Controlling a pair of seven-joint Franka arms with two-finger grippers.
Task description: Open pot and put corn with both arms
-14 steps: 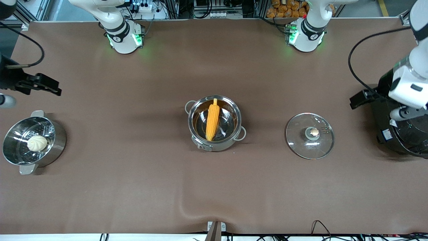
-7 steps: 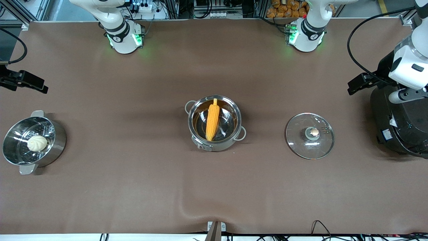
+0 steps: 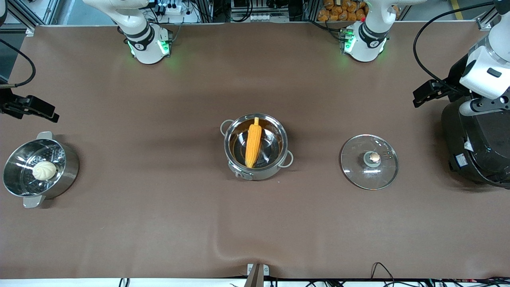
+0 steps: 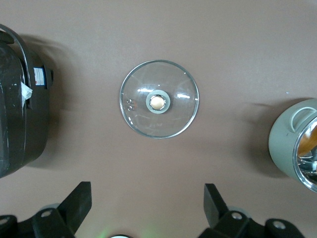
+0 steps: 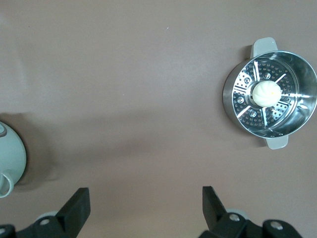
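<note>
Already the corn (image 3: 253, 146) is lying inside the open pot (image 3: 255, 146); its glass lid (image 3: 369, 161), fragile and slick, is best taken by the knob. Left gripper (image 4: 147, 210) is hanging over bare bench (image 3: 159, 223) near the lid, right gripper (image 5: 146, 210) well off toward the right arm's end, both jaws spread wide and holding nothing.

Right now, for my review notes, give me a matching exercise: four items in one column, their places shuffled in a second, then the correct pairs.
Items:
1. corn
2. glass lid
3. white bun
4. left gripper

Places:
A. in the steel steamer pot
B. up in the air, open, holding nothing
C. lying in the pot
D. flat on the table, between the pot and the black rice cooker

Pairs: 1-C, 2-D, 3-A, 4-B
</note>
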